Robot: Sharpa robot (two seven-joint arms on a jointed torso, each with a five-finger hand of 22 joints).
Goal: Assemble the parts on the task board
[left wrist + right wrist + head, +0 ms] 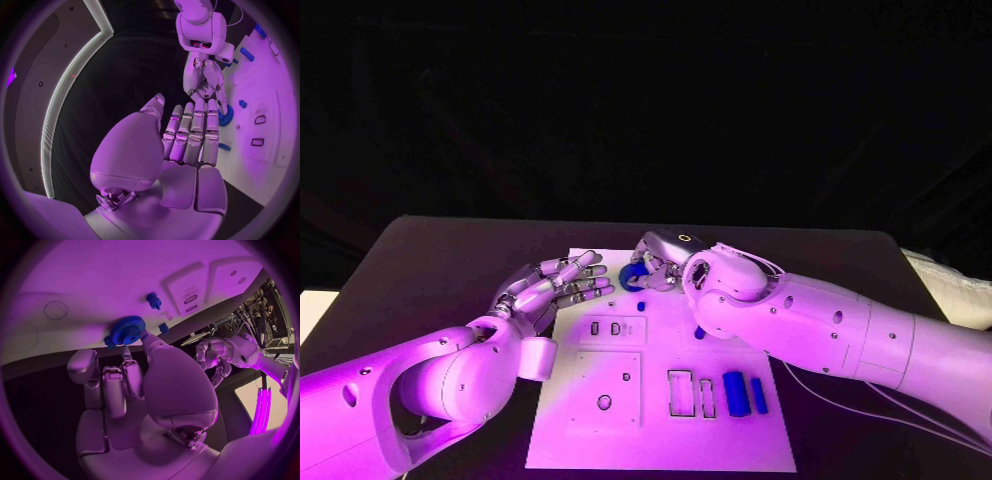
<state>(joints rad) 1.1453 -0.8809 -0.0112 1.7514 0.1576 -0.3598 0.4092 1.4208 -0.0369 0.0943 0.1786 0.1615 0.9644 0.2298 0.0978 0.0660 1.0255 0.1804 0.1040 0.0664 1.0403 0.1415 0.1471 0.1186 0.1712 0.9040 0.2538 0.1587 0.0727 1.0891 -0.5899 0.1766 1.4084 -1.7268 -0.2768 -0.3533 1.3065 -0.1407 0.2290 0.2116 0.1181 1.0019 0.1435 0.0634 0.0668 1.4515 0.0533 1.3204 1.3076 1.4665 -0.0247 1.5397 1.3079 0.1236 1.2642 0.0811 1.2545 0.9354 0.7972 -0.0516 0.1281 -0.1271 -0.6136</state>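
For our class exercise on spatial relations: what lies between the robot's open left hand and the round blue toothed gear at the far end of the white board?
In the left wrist view, only bare white task board separates the left hand from the blue gear, which the right hand touches.

You had a black surface (444, 250) under purple light, with a black backdrop (646, 100) from nine to three o'clock. A pale cloth (952, 285) lay off its edge at three o'clock.
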